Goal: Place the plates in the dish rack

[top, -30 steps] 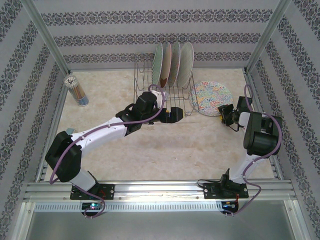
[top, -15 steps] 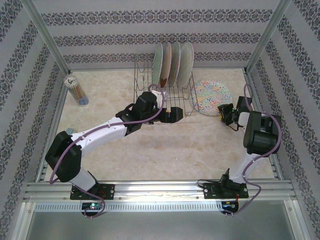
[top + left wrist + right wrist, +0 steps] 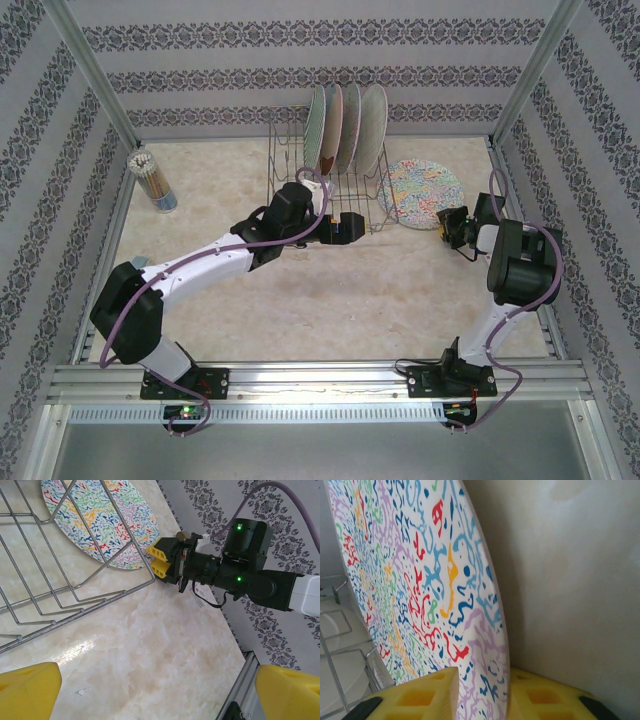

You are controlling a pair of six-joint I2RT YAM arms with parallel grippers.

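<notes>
Seen from above, the dark-grey wire dish rack (image 3: 288, 165) holds four round plates (image 3: 345, 125) standing on edge at its far end. The fifth, a round multicolour squiggle-patterned plate (image 3: 420, 190), lies on the beige marbled tabletop (image 3: 350, 290) just right of the rack. The right wrist camera adds that the right gripper (image 3: 480, 695) has its yellow pads (image 3: 420, 697) on either side of that plate's rim (image 3: 410, 580). Whether they pinch it cannot be told. The left gripper (image 3: 345, 228) hangs spread wide at the rack's near right corner (image 3: 100, 597).
</notes>
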